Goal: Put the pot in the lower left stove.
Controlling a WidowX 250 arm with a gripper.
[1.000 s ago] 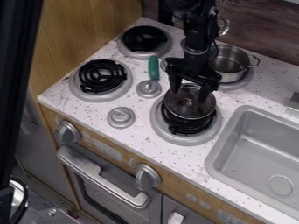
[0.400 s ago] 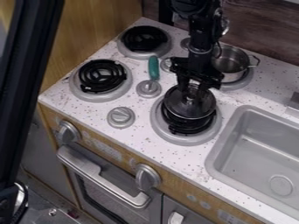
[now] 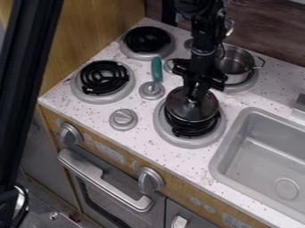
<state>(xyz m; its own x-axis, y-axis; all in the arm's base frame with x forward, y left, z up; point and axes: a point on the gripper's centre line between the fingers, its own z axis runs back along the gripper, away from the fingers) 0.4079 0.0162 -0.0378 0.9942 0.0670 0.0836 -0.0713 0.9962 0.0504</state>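
Observation:
The gripper [image 3: 193, 94] points down over the lower right burner [image 3: 186, 141], its fingers together and shut on the central knob of a round metal lid [image 3: 205, 107]. The lid is over that burner's black coil; whether a pot is under it I cannot tell. A silver pot [image 3: 235, 61] with a side handle is on the upper right burner, behind and right of the gripper, partly hidden by the arm. The lower left burner [image 3: 102, 78] has a bare black coil, left of the gripper.
The upper left burner [image 3: 147, 40] has a bare coil. A green-handled utensil [image 3: 157, 69] lies between the burners, beside a grey knob [image 3: 152, 90]. Another knob [image 3: 123, 119] is nearer the front. The grey sink [image 3: 262, 156] is at the right, and wooden walls stand behind and left.
The gripper has gone from open around the lid's knob to shut on it, and its fingertips have come lower. The lid has shifted very slightly; the silver pot has not moved.

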